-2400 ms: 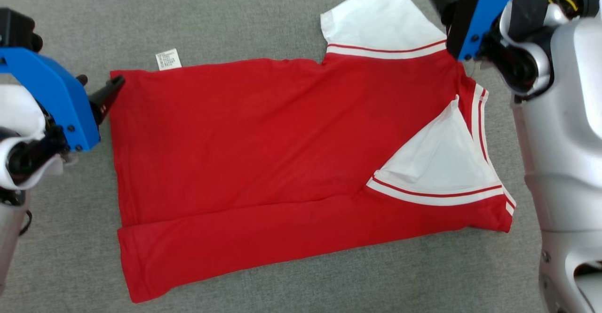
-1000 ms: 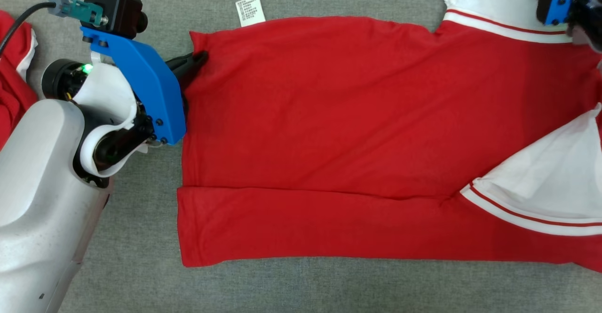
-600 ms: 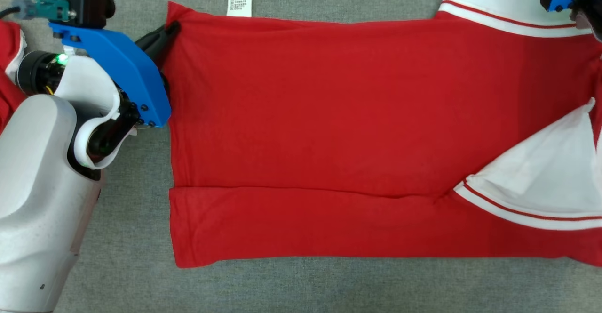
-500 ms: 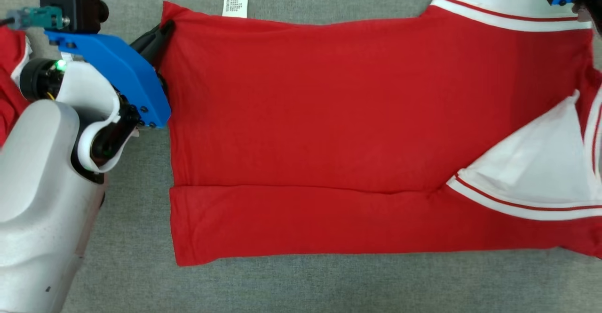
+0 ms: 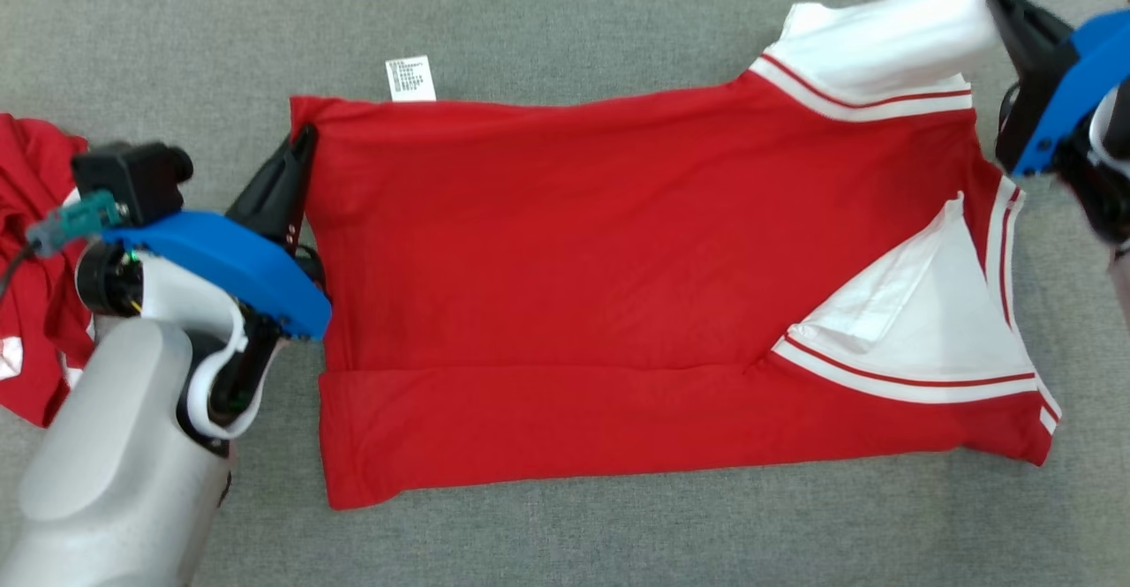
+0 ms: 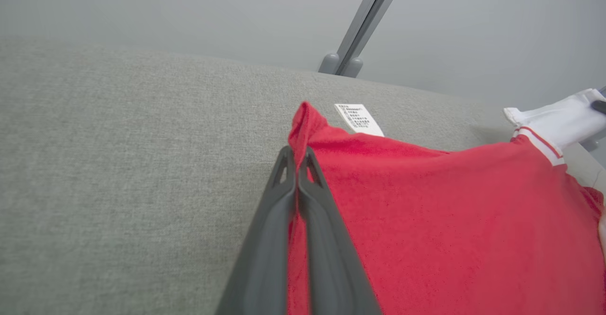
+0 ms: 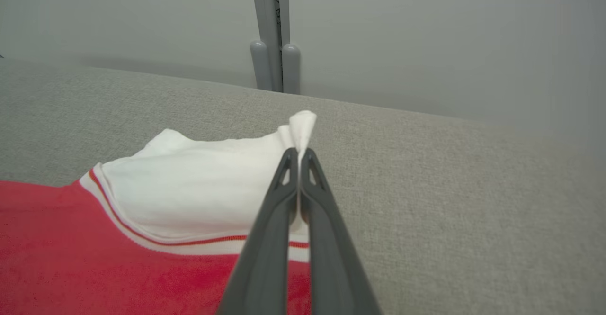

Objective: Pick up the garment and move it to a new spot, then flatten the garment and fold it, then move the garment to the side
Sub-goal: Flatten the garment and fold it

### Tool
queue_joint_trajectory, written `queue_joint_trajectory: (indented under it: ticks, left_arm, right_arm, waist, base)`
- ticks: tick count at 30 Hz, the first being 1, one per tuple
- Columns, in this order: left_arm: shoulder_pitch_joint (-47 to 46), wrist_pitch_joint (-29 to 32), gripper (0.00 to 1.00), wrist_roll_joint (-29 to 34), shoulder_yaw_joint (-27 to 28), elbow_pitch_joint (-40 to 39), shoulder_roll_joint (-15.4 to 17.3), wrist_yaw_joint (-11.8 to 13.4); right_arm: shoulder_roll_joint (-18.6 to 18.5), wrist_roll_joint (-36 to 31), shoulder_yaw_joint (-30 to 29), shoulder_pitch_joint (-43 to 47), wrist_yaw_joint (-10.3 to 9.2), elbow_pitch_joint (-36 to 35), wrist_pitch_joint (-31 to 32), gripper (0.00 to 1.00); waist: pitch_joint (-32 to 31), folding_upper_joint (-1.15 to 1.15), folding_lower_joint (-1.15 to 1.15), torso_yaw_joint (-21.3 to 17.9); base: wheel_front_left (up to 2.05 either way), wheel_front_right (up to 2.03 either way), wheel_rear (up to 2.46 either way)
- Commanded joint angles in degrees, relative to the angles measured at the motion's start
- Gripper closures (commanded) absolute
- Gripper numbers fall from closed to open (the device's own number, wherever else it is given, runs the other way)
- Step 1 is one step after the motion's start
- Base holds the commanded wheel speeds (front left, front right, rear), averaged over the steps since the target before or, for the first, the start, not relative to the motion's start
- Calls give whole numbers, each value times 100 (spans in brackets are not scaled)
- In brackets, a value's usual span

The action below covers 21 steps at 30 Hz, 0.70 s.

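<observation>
Red white-sleeved T-shirt (image 5: 565, 287) on grey fabric bench (image 5: 565, 13), left pincer (image 6: 297, 153) clamped on hem corner, right pincer (image 7: 299, 151) clamped on sleeve tip, head view adds crumpled red cloth (image 5: 35, 260), wrist views a grey post (image 7: 272, 31).

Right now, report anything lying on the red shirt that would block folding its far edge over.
Nothing loose lies on the red shirt; only its own white sleeve is folded across its right part.
</observation>
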Motion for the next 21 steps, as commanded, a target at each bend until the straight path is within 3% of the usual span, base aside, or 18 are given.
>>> queue_joint_trajectory:
  ticks: [1,6,11,21]
  left_arm:
    - [223,-219,100,61,-15,-40,33,-35]
    - [653,-683,100,135,-104,-43,-13,-91]
    - [993,-1119,100,282,-296,31,11,-151]
    - [1592,-1762,100,547,-451,245,77,-93]
  right_arm:
    - [-122,181,54,397,2,-310,20,100]
    - [-359,430,112,1328,3,-1102,143,100]
    - [-409,565,-211,2247,3,-1868,304,100]
    - [-85,320,-1182,3806,3,-3275,827,100]
  waist:
    - [-142,0,0,-69]
    - [-407,0,0,-61]
    - [-624,0,0,-95]
    - [-889,0,0,-237]
  base:
    - [0,0,0]
    - [0,0,0]
    - [0,0,0]
    - [0,0,0]
